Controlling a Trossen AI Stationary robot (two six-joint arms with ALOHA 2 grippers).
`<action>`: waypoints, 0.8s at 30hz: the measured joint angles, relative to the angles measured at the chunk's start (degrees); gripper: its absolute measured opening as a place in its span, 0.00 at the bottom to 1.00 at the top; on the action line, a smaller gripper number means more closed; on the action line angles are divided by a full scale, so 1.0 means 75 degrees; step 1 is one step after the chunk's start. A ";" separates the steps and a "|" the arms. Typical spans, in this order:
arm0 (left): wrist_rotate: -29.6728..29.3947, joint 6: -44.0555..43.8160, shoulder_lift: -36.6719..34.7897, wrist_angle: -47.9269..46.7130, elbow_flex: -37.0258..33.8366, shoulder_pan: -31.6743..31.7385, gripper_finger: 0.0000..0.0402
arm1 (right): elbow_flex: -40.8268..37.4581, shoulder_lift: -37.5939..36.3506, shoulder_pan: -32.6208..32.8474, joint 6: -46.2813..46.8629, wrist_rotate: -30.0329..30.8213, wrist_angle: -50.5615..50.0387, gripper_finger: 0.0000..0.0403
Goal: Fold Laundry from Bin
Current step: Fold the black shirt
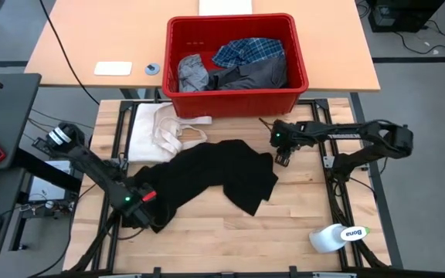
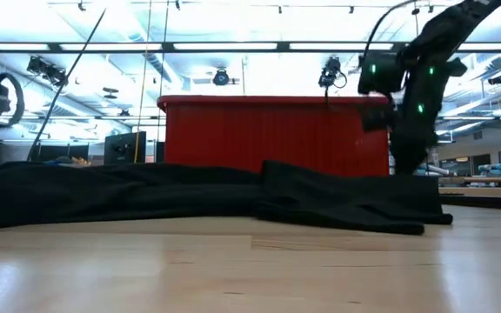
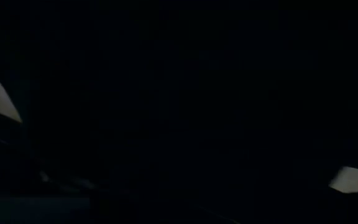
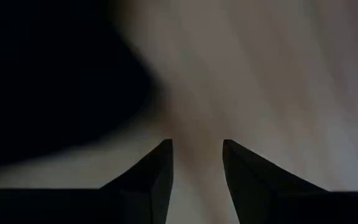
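Observation:
A large black garment (image 1: 207,174) lies crumpled across the wooden table, and it also shows in the low view (image 2: 190,196). My left gripper (image 1: 141,202) points down over the garment's near-left end; its wrist view is filled with black cloth (image 3: 179,112). My right gripper (image 4: 196,144) stands open above bare wood, just right of the garment's far-right corner (image 1: 269,158), with nothing between its fingers. The red bin (image 1: 238,99) stands at the far edge. It holds a plaid shirt (image 1: 249,52), a light grey garment (image 1: 193,73) and a dark grey one (image 1: 257,75).
A cream-white cloth with strap loops (image 1: 161,127) lies at the far left, partly under the black garment. A white spray bottle (image 1: 338,235) lies at the near right corner. Bare wood (image 1: 300,208) shows to the right of the garment and nearer than it.

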 joint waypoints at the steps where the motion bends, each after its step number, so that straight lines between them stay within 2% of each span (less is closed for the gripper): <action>1: 0.0003 -0.0059 -0.0144 0.0047 0.0000 0.0006 0.46 | 0.0005 -0.0120 0.0065 -0.0025 -0.0499 0.0246 0.37; 3: -0.0007 -0.0125 -0.0421 0.0064 0.0099 0.0033 0.46 | 0.0015 -0.0280 0.0216 -0.0097 -0.0908 0.0550 0.37; 6: -0.0205 -0.0076 -0.0833 0.0087 0.0419 0.0066 0.46 | 0.0015 -0.0272 0.0361 -0.0104 -0.0696 0.0621 0.37; 8: -0.0558 -0.0077 -0.1053 0.0103 0.0640 0.0076 0.46 | 0.0015 -0.0150 0.0394 -0.0142 -0.0876 0.0647 0.37; 11: -0.1172 -0.0102 -0.1244 0.0134 0.0975 0.0103 0.46 | 0.0015 0.0042 0.0581 -0.0292 -0.2061 0.0589 0.37; 13: -0.1341 -0.0093 -0.1241 0.0145 0.1195 0.0187 0.46 | 0.0015 0.0036 0.0842 -0.0143 -0.2503 0.0516 0.36; 15: -0.1355 -0.0091 -0.1238 0.0155 0.1369 0.0272 0.46 | 0.0015 -0.0107 0.1256 0.0251 -0.2342 0.0467 0.34; 20: -0.1464 -0.0028 -0.1238 0.0295 0.1739 0.0787 0.46 | 0.0109 -0.0685 0.2679 0.1062 -0.1058 0.0532 0.29; 24: -0.1823 0.1249 -0.1123 0.1243 0.1970 0.1523 0.46 | 0.0117 -0.0895 0.3611 0.1661 -0.0382 0.1020 0.29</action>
